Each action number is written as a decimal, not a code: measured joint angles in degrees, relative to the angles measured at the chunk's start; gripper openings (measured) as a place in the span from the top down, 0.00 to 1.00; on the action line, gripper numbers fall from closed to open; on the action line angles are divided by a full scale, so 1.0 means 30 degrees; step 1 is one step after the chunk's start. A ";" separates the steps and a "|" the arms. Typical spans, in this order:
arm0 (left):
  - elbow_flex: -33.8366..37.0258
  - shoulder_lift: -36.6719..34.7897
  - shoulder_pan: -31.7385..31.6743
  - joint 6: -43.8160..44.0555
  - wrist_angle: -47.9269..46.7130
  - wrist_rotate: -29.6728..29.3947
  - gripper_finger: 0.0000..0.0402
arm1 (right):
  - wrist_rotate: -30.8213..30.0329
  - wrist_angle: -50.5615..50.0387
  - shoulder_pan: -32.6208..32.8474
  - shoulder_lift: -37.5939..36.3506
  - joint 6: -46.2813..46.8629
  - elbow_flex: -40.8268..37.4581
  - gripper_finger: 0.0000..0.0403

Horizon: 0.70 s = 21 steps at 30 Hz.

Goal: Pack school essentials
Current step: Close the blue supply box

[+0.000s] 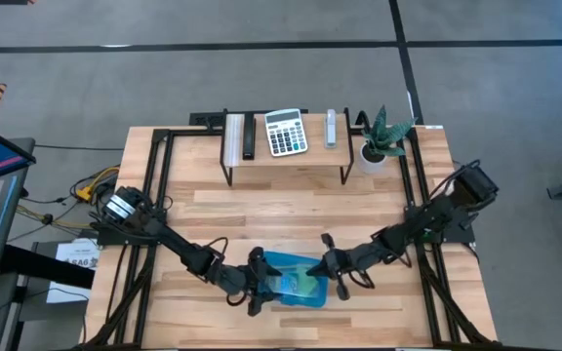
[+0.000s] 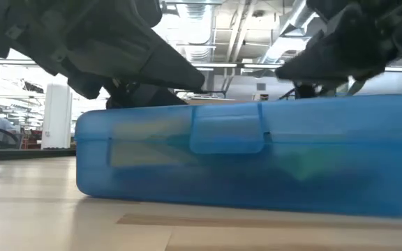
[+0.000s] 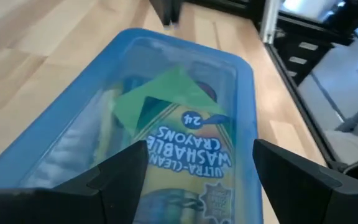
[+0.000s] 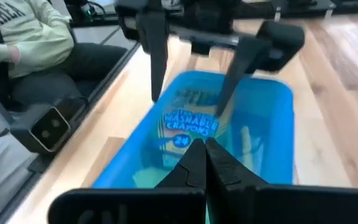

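We see a blue box (image 1: 296,280) with its lid closed at the near edge of the table (image 1: 291,205), both arms meeting over it. The left gripper (image 3: 194,171) sits at one short end, fingers (image 3: 114,171) spread apart, hovering just above the lid and holding nothing; we judge it is braced there to steady the box or press the lid. The right gripper (image 4: 205,163) is at the opposite end, fingers pressed together and empty, tip just above the lid; likely poking it shut or nudging the box. Through the tinted lid, directly below the left gripper, the crayon box (image 3: 188,149) lies flat with a green pad (image 3: 163,96) beyond it, so packing looks nearly done. Pencils, scissors, eraser and pen are hard to make out through the plastic; yellow streaks beside the crayons may be pencils, we cannot tell. Whether the front latch (image 2: 227,127) is fully clicked is unclear. Well beyond both grippers, a calculator (image 1: 286,132) stays on the shelf and a plant on the table beside it. A seated person (image 4: 30,43) shows partly, cut off.
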<state>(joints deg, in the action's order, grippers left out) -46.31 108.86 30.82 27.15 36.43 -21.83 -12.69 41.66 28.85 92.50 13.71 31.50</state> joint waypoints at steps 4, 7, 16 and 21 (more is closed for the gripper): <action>-0.0084 -0.0087 0.0106 0.0742 -0.1068 -0.0834 0.30 | 0.0125 0.1552 0.0016 0.1859 0.0051 -0.0019 0.99; -0.0061 -0.0087 0.0238 0.0692 -0.1115 -0.1197 0.31 | 0.0231 0.2523 0.0010 0.3342 0.0412 0.0002 0.99; -0.0056 -0.0051 0.0258 0.0376 -0.2202 -0.2624 0.44 | 0.0275 0.3510 -0.0404 0.5696 0.0810 0.0461 0.99; -0.0027 -0.0022 -0.0197 -0.0210 -0.2768 -0.4121 0.52 | 0.0692 0.2167 -0.1350 0.5057 0.0447 0.0387 0.99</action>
<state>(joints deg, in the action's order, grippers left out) -46.39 108.79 30.23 26.51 28.12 -34.20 -10.61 48.16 24.80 107.67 15.05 32.66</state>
